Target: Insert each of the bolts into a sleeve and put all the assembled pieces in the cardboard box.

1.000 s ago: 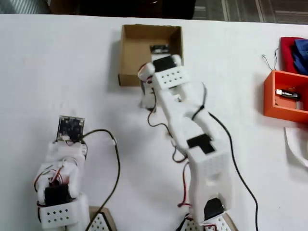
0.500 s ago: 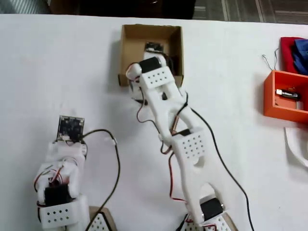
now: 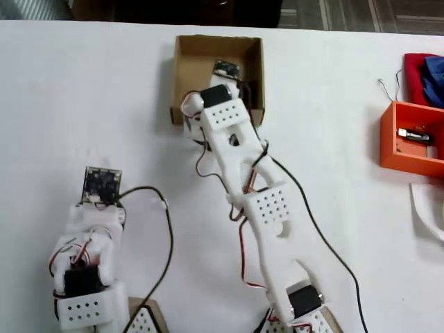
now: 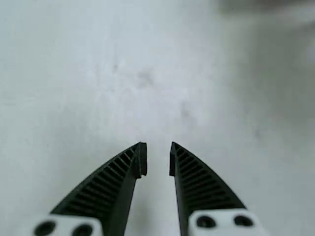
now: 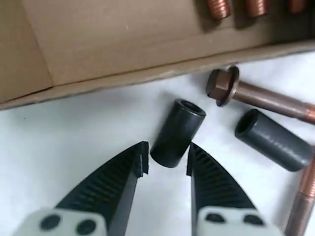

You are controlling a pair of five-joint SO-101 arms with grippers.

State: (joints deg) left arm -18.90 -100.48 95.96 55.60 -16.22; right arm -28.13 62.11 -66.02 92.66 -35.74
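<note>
While the left gripper (image 4: pixel 157 160) hangs over the white table (image 4: pixel 147 73) at the near left, fingers a narrow gap apart and holding nothing, the right gripper (image 5: pixel 166 160) stands farther off, fingers spread either side of a black sleeve (image 5: pixel 177 132). That sleeve lies on the table just outside the cardboard box (image 5: pixel 123 73). Beside it lie a second sleeve (image 5: pixel 273 140) and a copper bolt (image 5: pixel 256 96). Bolt ends (image 5: pixel 219 7) show inside the box.
</note>
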